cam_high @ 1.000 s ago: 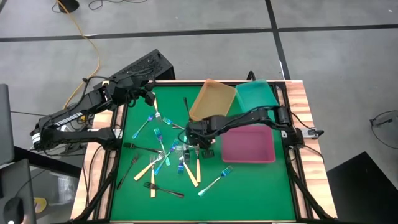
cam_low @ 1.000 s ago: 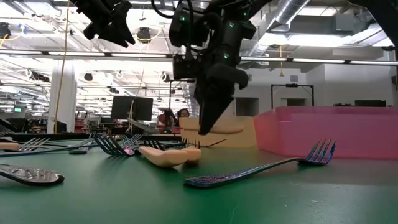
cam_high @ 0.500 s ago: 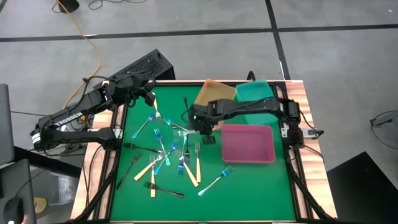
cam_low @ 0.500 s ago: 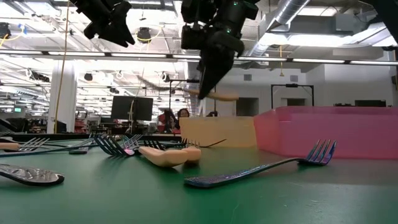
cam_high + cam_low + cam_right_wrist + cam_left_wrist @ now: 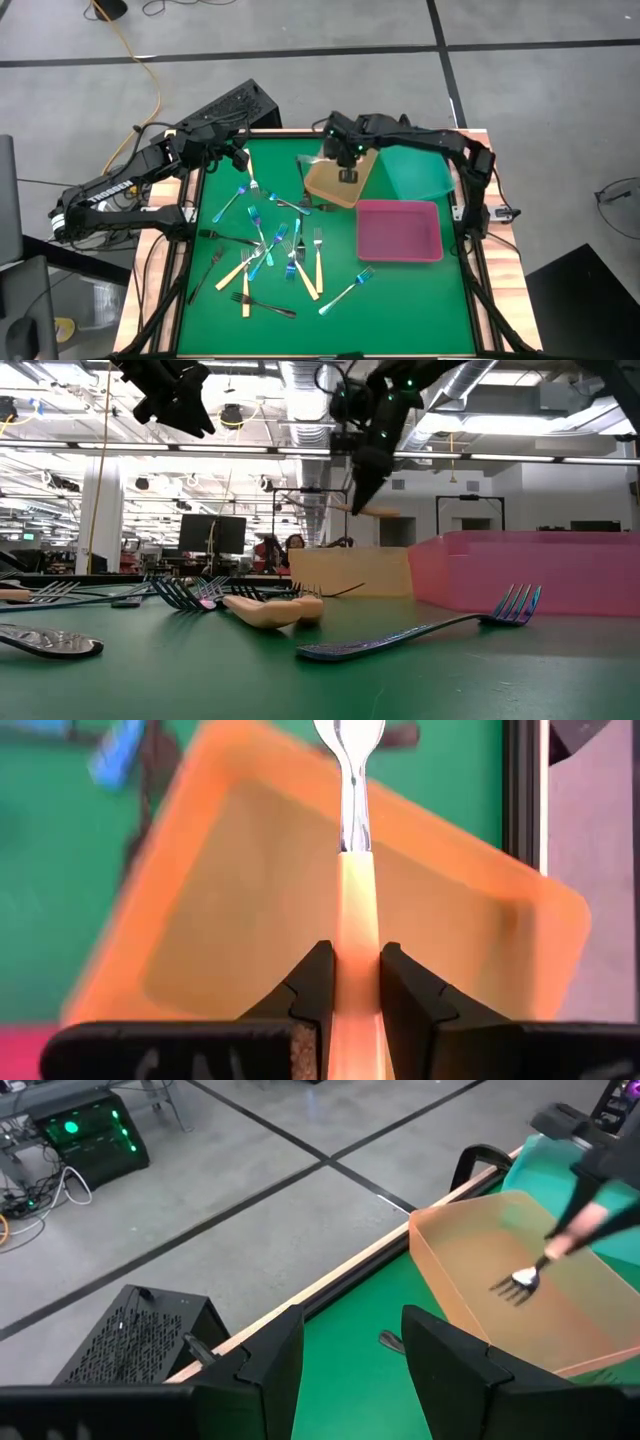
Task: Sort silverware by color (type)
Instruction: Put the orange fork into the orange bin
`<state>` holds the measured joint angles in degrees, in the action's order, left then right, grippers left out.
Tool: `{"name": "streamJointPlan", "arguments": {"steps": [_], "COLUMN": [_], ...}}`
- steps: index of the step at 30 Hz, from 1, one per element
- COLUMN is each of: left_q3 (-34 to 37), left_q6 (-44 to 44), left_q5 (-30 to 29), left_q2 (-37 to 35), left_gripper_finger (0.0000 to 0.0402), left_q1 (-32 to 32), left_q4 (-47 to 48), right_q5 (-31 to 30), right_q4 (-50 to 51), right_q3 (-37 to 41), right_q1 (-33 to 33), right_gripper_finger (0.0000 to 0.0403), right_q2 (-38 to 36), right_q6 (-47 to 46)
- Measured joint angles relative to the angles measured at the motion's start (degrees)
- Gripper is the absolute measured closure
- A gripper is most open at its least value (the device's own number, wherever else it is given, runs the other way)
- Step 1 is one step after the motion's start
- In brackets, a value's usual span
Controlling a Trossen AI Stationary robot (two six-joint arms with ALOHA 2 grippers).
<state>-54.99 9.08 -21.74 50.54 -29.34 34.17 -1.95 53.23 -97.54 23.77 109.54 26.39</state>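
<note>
High view: green table point(image 5: 400, 290) with wooden side rails; right gripper point(image 5: 346, 160) over the orange tray point(image 5: 335, 182) at the table's far edge, fingers pinched on a cream-handled fork point(image 5: 347, 158); teal tray point(image 5: 415, 165) just beside the orange one toward the far right corner, pink tray point(image 5: 400, 231) near the right edge; loose forks point(image 5: 270, 250), cream, blue-teal and black, scattered over the table's left and middle; left gripper point(image 5: 238, 158) idle above the far left corner. Low view: right gripper point(image 5: 368, 470) raised well clear of the table, the cream-handled fork point(image 5: 375, 512) held roughly level under it; orange tray point(image 5: 350, 572) and pink tray point(image 5: 530, 570) behind; a blue-teal fork point(image 5: 420, 632) lying in front of the pink tray, a cream handle point(image 5: 270, 610) and dark forks point(image 5: 185, 593) to its side; left gripper point(image 5: 170, 395) high up. Left wrist view: left gripper point(image 5: 345, 1355) with fingers parted, nothing between them; beyond, the cream-handled fork point(image 5: 535, 1270) held roughly level above the orange tray point(image 5: 440, 1270); a black case point(image 5: 140, 1340) on the floor off the table. Right wrist view: right gripper point(image 5: 347, 982) closed narrowly on the cream handle point(image 5: 356, 920), silver neck point(image 5: 350, 790) pointing away, orange tray point(image 5: 220, 920) beneath.
</note>
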Motion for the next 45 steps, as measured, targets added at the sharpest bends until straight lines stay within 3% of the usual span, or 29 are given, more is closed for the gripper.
{"name": "streamJointPlan", "arguments": {"steps": [5, 14, 28, 45], "left_q3": [0.0, 0.0, 0.0, 0.0], "left_q6": [-0.2, -0.3, -0.2, -0.2], "left_q5": [0.0, -0.1, -0.1, -0.1], "left_q2": [0.0, 0.0, 0.0, 0.0], "left_gripper_finger": [0.0246, 0.0246, 0.0246, 0.0246], "left_q1": [0.0, 0.0, 0.0, 0.0], "left_q4": [0.0, -0.2, -0.2, -0.5], "right_q5": [-3.1, -3.8, -4.2, -1.2], "right_q4": [0.7, -0.5, -7.6, -11.2], "right_q3": [1.9, 5.2, 11.5, 12.1], "right_q1": [2.2, 2.2, 3.1, 4.9], "right_gripper_finger": [0.0317, 0.0317, 0.0315, 0.0314], "right_q2": [-0.1, 1.4, 1.4, 1.4], "right_q6": [12.5, 20.0, 21.7, 18.0]}}
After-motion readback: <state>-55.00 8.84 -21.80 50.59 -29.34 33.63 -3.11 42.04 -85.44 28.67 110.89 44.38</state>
